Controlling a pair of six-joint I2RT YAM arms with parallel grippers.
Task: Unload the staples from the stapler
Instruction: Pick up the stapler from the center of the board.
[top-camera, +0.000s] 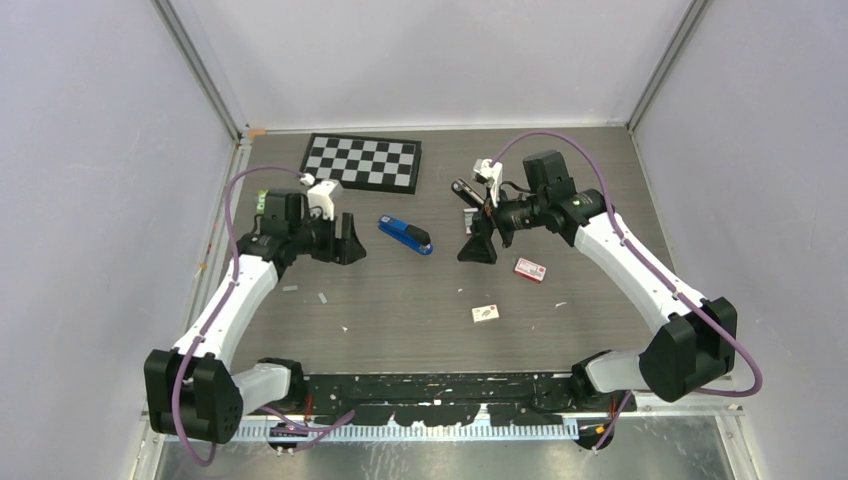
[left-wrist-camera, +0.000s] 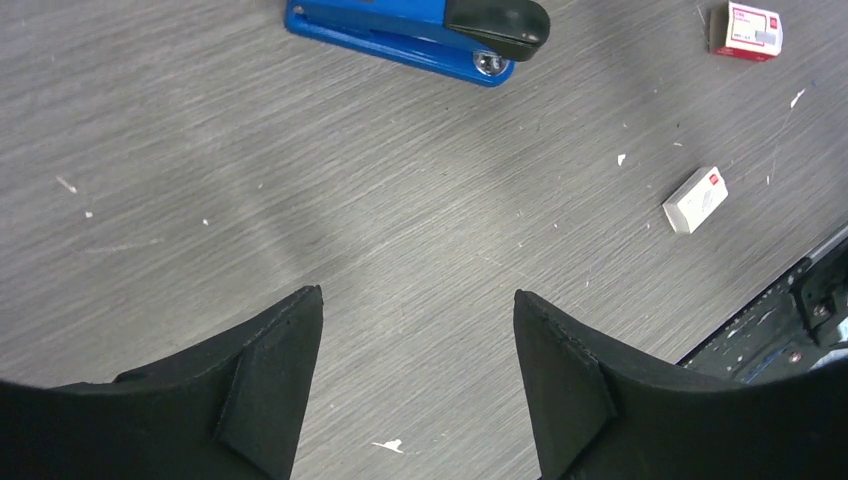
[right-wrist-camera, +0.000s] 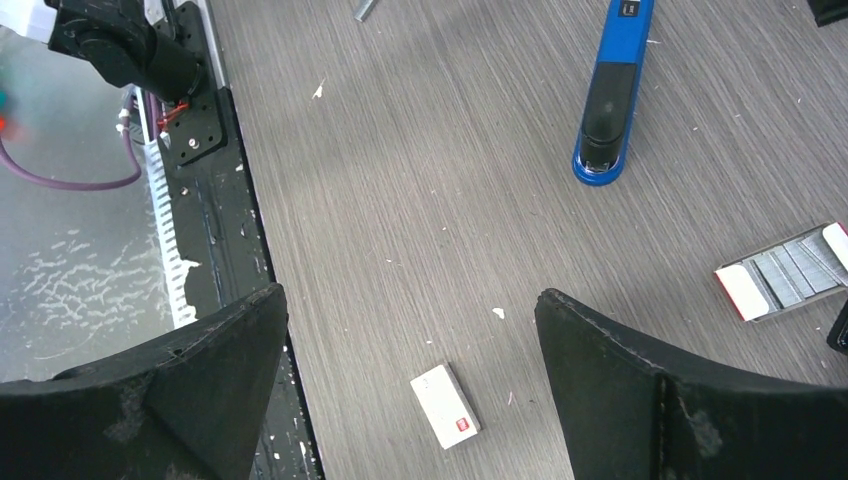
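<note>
Risk: left end effector (top-camera: 346, 240) and right end effector (top-camera: 478, 247) gape empty, flanking the blue black-capped stapler (top-camera: 405, 236); an off-centre pinch could skid it away.

— Where's the stapler (top-camera: 405, 235)?
— On the table (top-camera: 400, 320), between the two arms: ahead of the left gripper (left-wrist-camera: 418, 293), a touch to its left, and well ahead of the right gripper (right-wrist-camera: 410, 292), off to its right.
— And the boxes?
— The small box (right-wrist-camera: 445, 405) lies below the gap between the right gripper's fingers, with the open staple tray (right-wrist-camera: 790, 272) to that gripper's right. Another box (left-wrist-camera: 752, 28) lies far ahead-right of the left gripper. The checkerboard (top-camera: 362, 161) lies beyond the stapler.
</note>
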